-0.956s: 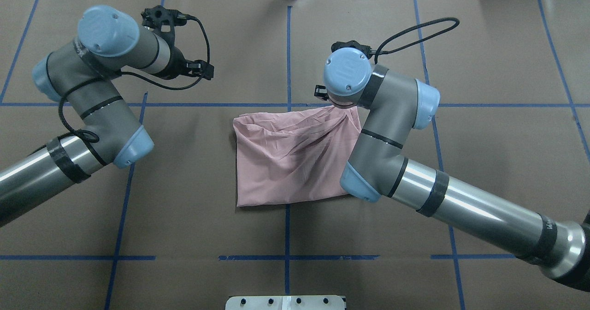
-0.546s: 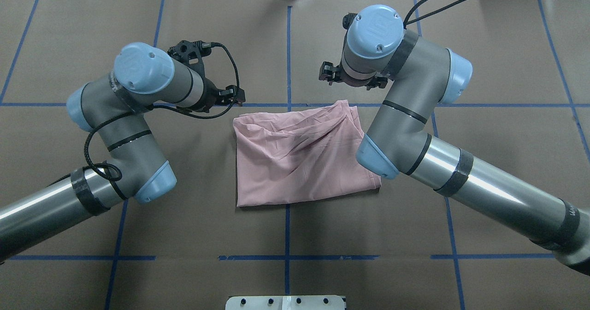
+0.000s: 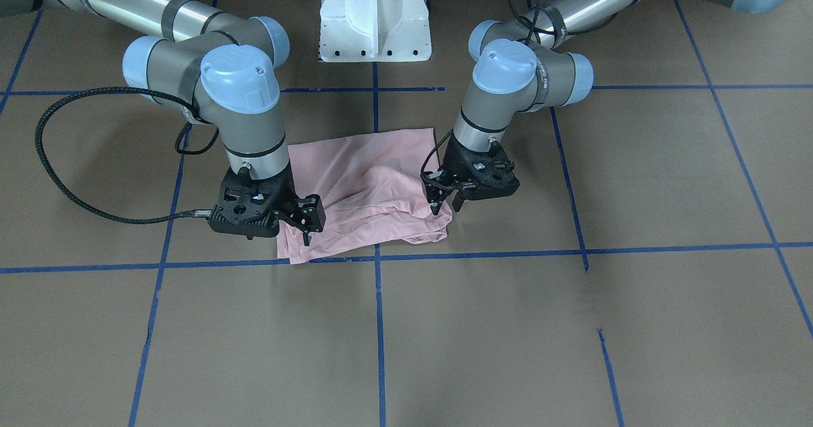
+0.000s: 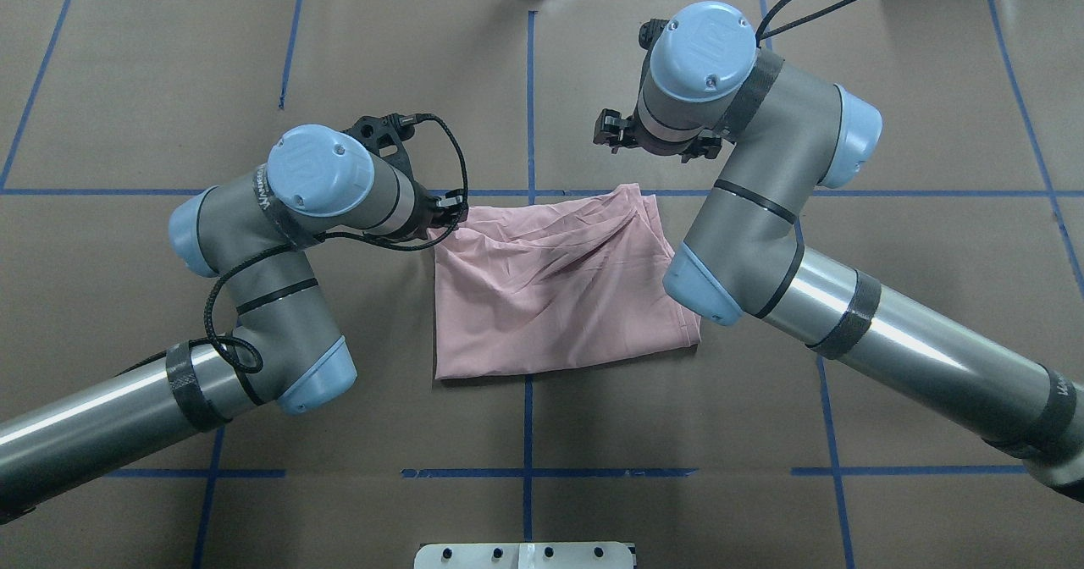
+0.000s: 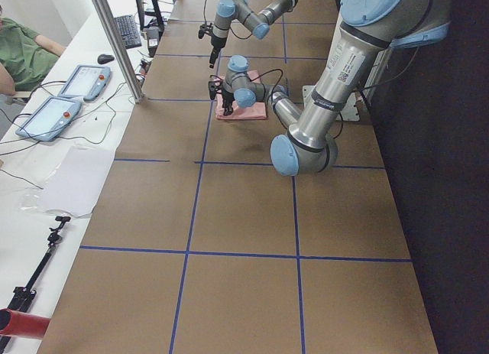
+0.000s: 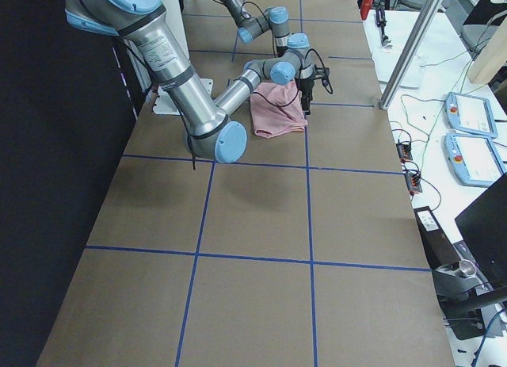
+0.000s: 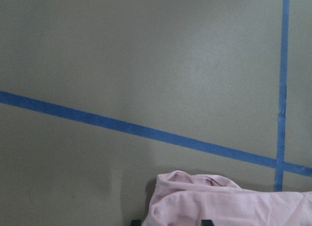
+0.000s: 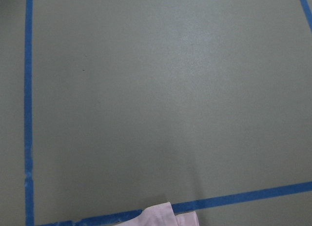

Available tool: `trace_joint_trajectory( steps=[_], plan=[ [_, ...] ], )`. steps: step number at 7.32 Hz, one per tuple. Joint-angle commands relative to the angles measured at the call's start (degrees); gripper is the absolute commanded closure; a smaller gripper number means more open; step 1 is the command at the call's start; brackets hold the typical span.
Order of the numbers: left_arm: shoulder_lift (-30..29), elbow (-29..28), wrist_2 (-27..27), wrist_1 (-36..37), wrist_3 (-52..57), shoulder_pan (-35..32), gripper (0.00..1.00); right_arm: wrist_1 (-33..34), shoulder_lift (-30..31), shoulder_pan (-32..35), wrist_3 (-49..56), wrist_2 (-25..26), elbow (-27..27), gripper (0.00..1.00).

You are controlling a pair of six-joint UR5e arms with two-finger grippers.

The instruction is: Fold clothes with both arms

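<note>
- Where brown paper covers it, the worktop (image 4: 339, 61) is marked into large squares by blue tape lines (image 4: 528, 86), and a white pedestal (image 3: 375, 14) stands at its near edge between the two arms.
- Past the far edge runs a white side bench (image 5: 69, 178) with two tablet-like controllers (image 5: 46, 117), a keyboard (image 5: 126, 29) and cables; a person in green (image 5: 19, 52) sits at it.
- Near the worktop's middle lies the T-shirt (image 4: 550, 298), across the central tape line and just nearer than a crosswise one.
- It is pale pink, folded into a rough rectangle with only plain cloth showing. Its near half is fairly smooth, while creases fan toward the far-right corner and the far-left corner is bunched.
- At that far-left corner the left gripper (image 3: 444, 210) points down, its fingers spread to either side of the bunched cloth.
- Raised above the far-right corner, the right gripper (image 3: 311, 230) holds nothing, and its fingers look parted.
</note>
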State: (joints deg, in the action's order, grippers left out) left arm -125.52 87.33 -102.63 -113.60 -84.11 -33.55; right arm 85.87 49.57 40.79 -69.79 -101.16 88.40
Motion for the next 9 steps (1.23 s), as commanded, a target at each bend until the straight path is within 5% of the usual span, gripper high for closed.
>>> trace_joint_trajectory(
  steps=[1, 2, 3, 4, 9],
  plan=[
    [-0.3, -0.3, 0.1, 0.3, -0.1, 1.0, 0.56, -0.1, 0.4, 0.0, 0.0, 0.1, 0.0, 0.0],
    [-0.3, -0.3, 0.1, 0.3, -0.1, 1.6, 0.59, -0.1, 0.4, 0.0, 0.0, 0.1, 0.0, 0.0],
    [-0.2, -0.3, 0.1, 0.3, -0.1, 1.6, 0.85, -0.1, 0.4, 0.0, 0.1, 0.1, -0.1, 0.0],
    [-0.1, -0.3, 0.1, 0.3, 0.2, 1.6, 1.0, -0.2, 0.4, 0.0, 0.1, 0.1, -0.1, 0.0],
    [0.7, -2.3, 0.0, -0.1, 9.0, -3.4, 1.0, -0.4, 0.4, -0.1, 0.1, 0.2, -0.3, 0.0]
  ],
)
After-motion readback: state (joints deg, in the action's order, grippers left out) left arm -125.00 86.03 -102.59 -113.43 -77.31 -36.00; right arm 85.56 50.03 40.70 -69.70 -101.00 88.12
